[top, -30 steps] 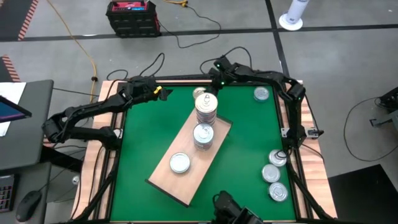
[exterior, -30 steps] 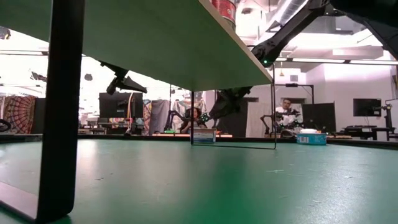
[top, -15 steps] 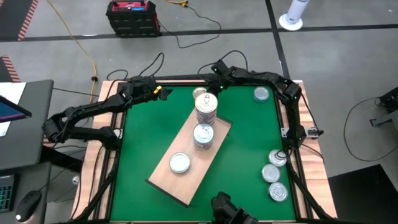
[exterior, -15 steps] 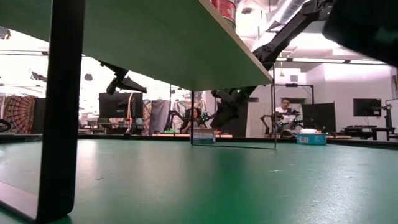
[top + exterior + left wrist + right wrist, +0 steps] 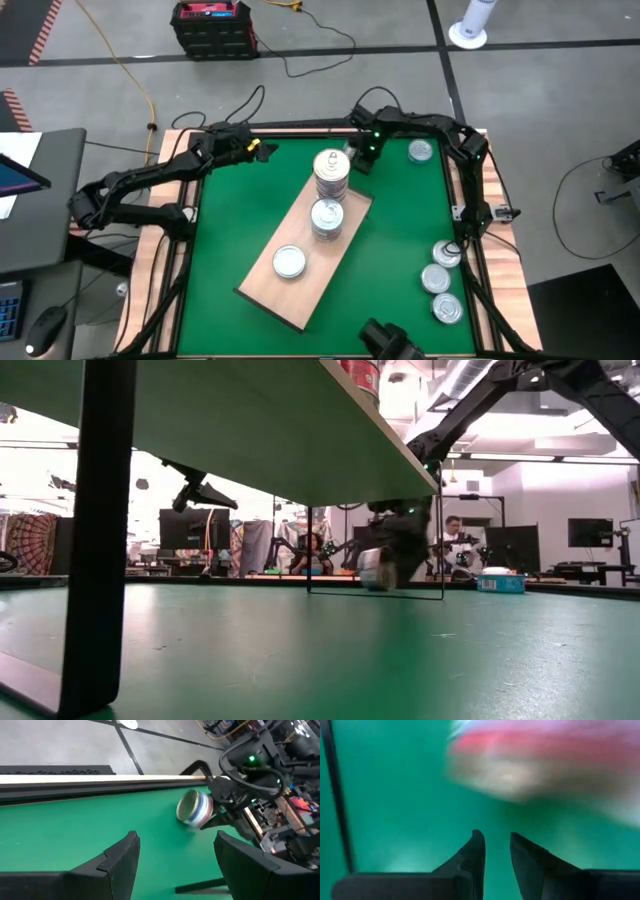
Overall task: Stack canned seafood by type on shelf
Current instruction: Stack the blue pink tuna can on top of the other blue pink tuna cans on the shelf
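A tin (image 5: 195,809) was seen on its side near the right gripper (image 5: 220,807) in the left wrist view, its round lid and striped wall showing; whether it was gripped could not be told; overhead, tins were stacked on the tan wooden shelf (image 5: 262,278) at centre; the left gripper (image 5: 262,150), upper left, was spread wide and empty.

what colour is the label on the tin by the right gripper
Blue and white bands on the tin, with some red; clearest in the left wrist view.

Two dark fingers (image 5: 472,857) nearly together over green table (image 5: 395,795), blurred red-and-white tin (image 5: 545,765) just beyond them, thin dark bar (image 5: 337,795) at one edge
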Robot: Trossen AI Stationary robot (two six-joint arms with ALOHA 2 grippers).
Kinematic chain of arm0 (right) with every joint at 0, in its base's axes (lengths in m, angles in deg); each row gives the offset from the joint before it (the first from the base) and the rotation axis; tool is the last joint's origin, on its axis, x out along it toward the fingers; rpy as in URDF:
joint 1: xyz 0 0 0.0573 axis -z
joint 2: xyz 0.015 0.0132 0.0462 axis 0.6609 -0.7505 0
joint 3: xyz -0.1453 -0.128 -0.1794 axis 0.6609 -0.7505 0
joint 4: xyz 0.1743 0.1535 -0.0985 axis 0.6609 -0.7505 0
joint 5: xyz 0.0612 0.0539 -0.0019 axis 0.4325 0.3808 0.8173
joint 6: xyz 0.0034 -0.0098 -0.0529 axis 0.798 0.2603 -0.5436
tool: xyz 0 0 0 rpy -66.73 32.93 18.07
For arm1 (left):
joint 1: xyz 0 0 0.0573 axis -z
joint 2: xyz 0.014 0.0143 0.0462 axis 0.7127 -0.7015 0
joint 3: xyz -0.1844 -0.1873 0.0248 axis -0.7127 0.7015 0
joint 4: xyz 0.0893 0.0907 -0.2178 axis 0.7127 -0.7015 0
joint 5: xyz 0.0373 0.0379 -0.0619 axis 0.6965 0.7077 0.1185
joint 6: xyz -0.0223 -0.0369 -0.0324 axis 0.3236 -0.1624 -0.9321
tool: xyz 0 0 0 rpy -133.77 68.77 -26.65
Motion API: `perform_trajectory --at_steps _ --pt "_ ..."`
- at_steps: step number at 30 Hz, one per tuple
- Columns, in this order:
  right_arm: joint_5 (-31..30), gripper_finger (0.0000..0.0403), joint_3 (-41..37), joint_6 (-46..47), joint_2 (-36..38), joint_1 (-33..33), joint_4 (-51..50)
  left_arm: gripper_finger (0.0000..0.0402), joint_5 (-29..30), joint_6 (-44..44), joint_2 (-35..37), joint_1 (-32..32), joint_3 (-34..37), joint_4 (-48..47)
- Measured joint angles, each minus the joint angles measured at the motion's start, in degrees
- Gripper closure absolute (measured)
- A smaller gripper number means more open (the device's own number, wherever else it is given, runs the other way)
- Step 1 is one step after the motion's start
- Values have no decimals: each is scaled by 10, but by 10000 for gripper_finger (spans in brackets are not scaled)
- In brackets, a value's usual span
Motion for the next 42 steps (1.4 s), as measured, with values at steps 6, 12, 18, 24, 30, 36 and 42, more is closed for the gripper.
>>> perform_trajectory --at_steps 6,12,18,24,30,36,42 --pt "-20 287 -24 15 82 4 -87 158 -51 3 0 0 0 0" --pt "-56 287 -30 6 196 18 -70 158 -98 2 0 0 0 -1" --pt "-56 256 -30 -37 223 28 37 158 -91 22 0 2 0 0" --pt "-47 152 -30 48 184 23 45 158 -95 23 0 -3 0 24" --pt "-136 72 4 196 145 -6 39 158 -96 15 0 -3 0 29" --pt "-192 66 8 259 128 -29 90 158 -108 16 0 -3 0 29" --pt "-173 75 8 186 115 -20 144 158 -123 24 0 -3 0 30"
